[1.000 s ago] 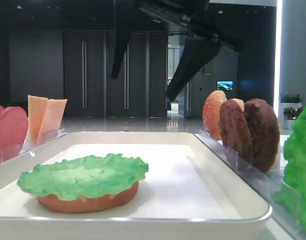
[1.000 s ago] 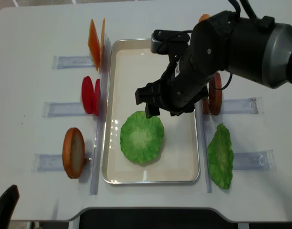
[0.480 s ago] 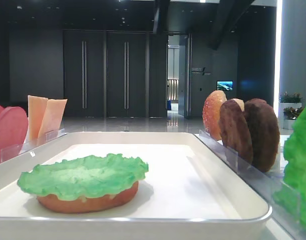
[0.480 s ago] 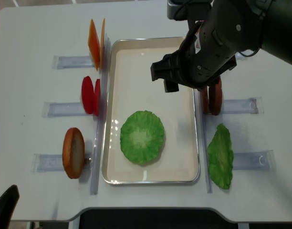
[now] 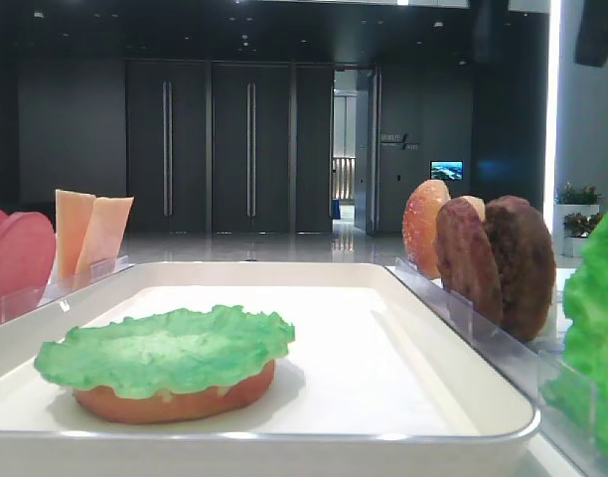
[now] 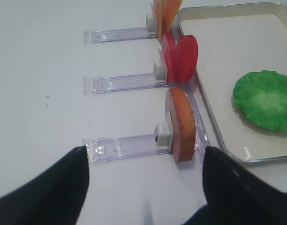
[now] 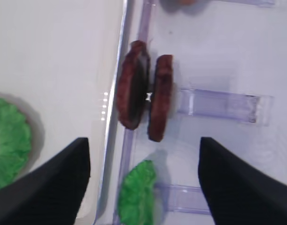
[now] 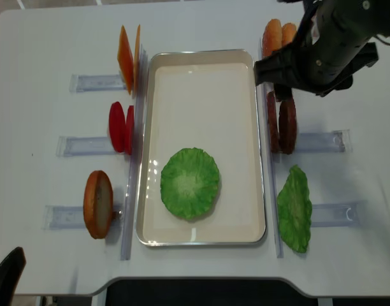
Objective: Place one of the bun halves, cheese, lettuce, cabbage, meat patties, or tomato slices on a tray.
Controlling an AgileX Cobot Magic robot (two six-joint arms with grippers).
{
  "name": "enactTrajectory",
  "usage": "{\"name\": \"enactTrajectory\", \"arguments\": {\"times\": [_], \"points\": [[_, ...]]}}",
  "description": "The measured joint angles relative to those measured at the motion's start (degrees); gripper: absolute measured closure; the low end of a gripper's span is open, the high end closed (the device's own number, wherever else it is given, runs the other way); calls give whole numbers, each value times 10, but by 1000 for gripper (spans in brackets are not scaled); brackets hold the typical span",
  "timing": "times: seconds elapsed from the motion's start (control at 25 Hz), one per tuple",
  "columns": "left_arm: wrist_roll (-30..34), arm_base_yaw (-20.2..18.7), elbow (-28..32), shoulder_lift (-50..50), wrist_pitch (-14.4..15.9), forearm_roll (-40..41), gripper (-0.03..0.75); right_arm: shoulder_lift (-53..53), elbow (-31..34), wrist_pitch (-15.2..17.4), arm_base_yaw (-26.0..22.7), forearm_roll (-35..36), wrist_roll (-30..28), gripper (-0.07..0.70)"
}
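Right gripper [image 7: 143,187] is hanging over the right side of the table with its two dark fingers [image 7: 49,183] spread wide apart and nothing between them. Directly under the gap, in the right wrist view, the two meat patties [image 7: 146,93] are standing on edge side by side in a clear holder [image 7: 218,105], just outside the right rim of the tray [image 8: 201,57]. In the overhead view the black arm [image 8: 322,48] is covering the far right part of the table, above the patties [image 8: 281,124] and near the orange bun halves [image 8: 274,35] standing at the far right corner.

Nearer than the patties, the bulky green cabbage [image 8: 294,207] is standing in its own holder on the right of the tray. Inside the tray, toward the near end, the lettuce [image 8: 190,183] is lying flat on top of a bun half [image 5: 175,397], well apart from the gripper, to its left and nearer.

On the left of the tray, the cheese [image 8: 128,54] slices are standing at the far end, the tomato slices [image 8: 122,127] in the middle, and another bun half [image 8: 98,204] at the near end, each in a clear holder.

Left gripper [image 6: 143,187] is staying low at the near left, its fingers [image 6: 45,187] also spread and holding nothing, with this bun half [image 6: 181,124] just beyond it.
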Motion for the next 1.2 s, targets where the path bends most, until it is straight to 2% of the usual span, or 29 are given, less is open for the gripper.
{"name": "enactTrajectory", "arguments": {"times": [0.32, 0.72, 1.0, 1.2], "points": [[0, 0, 0, 0, 0, 0, 139, -32, 0, 44, -106, -7, -55, 163], [0, 0, 0, 0, 0, 0, 139, -71, 0, 49, -239, -3, -107, 163], [0, 0, 0, 0, 0, 0, 139, -110, 4, 51, -266, -3, -119, 163], [0, 0, 0, 0, 0, 0, 139, -184, 60, 50, -266, -3, -122, 163]]}}
